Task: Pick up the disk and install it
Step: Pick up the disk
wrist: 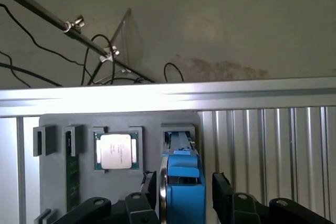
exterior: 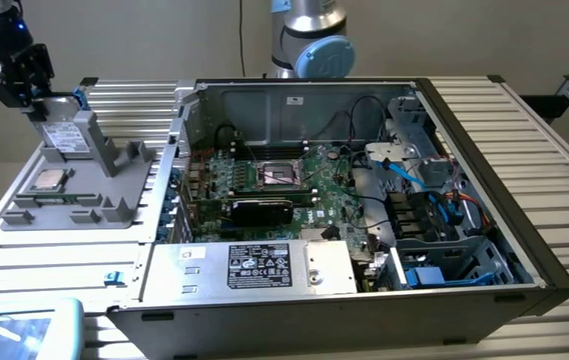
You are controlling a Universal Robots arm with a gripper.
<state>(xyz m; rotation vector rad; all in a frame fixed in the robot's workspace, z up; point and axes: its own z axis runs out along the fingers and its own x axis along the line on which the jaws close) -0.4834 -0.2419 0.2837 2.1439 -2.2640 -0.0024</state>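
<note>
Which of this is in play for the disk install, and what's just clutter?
In play:
- disk, standing in grey holder
- end effector, open, straddling the disk
- open computer case

Just sitting there:
- processor chip
- memory module
- power supply

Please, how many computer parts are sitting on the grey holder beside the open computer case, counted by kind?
Disk: 1
Processor chip: 1
Memory stick: 1
Total: 3

We find the disk (exterior: 62, 136) upright in a holder (exterior: 124, 161), pincer (wrist: 185, 188) astride it, processor chip (exterior: 48, 180) beside, computer case (exterior: 365, 187) at the exterior view's right.
</note>
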